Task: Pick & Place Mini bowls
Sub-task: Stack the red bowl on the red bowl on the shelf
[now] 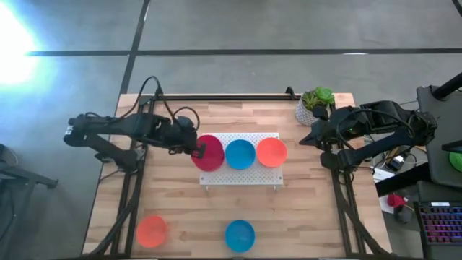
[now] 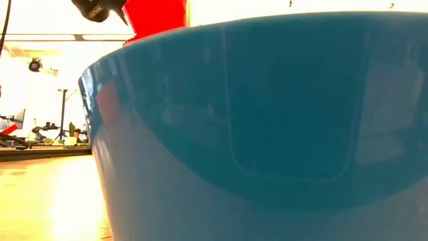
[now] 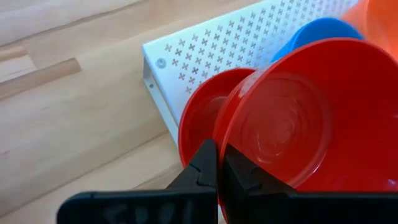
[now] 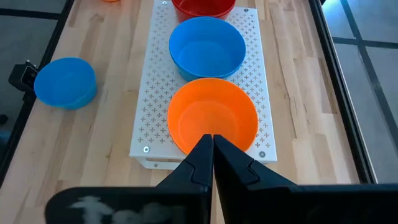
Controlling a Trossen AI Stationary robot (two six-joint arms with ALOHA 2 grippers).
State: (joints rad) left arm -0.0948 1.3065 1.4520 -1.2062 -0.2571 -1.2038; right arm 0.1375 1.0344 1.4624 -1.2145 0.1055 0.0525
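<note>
Left hand (image 3: 217, 163) clenched on rim of tilted red bowl (image 1: 209, 153), held over left end of white board (image 1: 242, 175); right hand (image 4: 212, 155) clenched empty beside board.

The pale wooden plank tabletop (image 1: 303, 217) carries a white perforated rectangular board (image 1: 249, 175) near its middle. A white pot with a green plant (image 1: 312, 107) stands at the far right corner. At the near edge sit a small orange plastic bowl (image 1: 151, 230) and a small blue plastic bowl (image 1: 240, 235), well apart.
</note>
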